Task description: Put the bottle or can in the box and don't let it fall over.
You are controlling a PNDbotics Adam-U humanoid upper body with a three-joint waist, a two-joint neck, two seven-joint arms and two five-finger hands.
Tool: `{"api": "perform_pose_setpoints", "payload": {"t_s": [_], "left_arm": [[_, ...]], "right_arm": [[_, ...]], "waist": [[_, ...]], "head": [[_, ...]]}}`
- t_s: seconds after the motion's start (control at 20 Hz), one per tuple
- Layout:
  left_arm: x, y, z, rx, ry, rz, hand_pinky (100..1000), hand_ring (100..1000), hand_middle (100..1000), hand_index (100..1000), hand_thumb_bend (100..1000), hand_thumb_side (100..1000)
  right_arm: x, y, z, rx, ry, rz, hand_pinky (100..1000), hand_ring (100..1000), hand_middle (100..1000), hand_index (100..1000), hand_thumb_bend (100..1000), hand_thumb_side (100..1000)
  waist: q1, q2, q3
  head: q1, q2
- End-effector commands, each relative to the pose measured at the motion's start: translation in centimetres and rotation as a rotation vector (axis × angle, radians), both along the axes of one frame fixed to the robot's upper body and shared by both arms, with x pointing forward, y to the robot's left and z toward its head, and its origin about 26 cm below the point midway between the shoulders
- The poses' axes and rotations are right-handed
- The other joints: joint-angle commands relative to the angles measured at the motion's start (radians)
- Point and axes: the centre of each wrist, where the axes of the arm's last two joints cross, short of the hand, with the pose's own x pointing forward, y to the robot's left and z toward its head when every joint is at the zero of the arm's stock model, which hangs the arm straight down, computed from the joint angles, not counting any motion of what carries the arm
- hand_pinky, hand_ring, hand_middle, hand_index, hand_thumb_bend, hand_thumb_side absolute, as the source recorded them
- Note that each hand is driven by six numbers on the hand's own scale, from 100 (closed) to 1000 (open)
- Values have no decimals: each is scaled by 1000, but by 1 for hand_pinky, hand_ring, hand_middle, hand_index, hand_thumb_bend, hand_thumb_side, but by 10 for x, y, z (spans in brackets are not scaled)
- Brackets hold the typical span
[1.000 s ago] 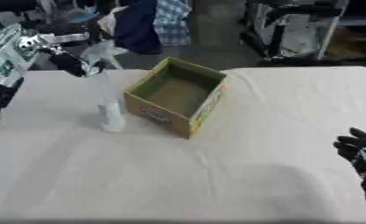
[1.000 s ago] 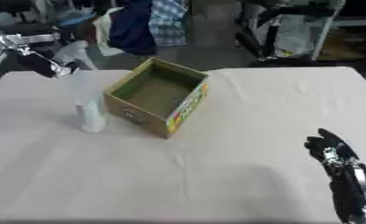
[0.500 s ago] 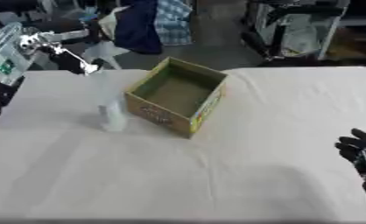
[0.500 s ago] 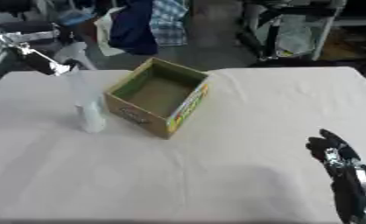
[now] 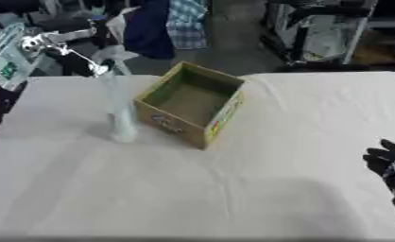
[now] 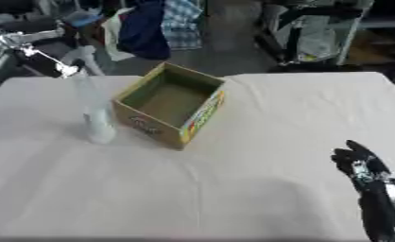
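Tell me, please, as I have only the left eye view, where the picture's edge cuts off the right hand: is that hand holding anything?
Observer: No. The right eye view shows the whole right hand. It is open with its fingers up and holds nothing.
Operator: Thank you. Could you say where its forearm lies?
Observer: In the right eye view the forearm runs from the hand down to the picture's lower edge, over the near right part of the white-covered table, well apart from the cardboard box.
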Motion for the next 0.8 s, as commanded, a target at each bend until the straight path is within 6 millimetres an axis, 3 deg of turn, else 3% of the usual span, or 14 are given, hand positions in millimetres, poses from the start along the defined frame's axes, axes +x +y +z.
{"api": "perform_pose_setpoints", "payload": {"t_s": [0.05, 0.65, 0.8], "left_arm": [[0, 2, 21, 3, -62, 3, 753, 614, 615, 698, 100, 305], [-1, 2, 36, -21, -202, 5, 699, 527, 511, 585, 100, 356], [-2, 3, 43, -22, -232, 3, 692, 517, 500, 571, 100, 316]], "right_arm": [[2, -1, 6, -8, -21, 5, 892, 798, 727, 876, 100, 710], [2, -1, 6, -5, -20, 2, 891, 798, 727, 876, 100, 713], [2, -1, 6, -5, -19, 1, 891, 798, 727, 876, 100, 714]], "waist": [[0, -14, -1], [0, -16, -4], [1, -17, -3]], "head": [[4, 5], [7, 5], [8, 5]]}}
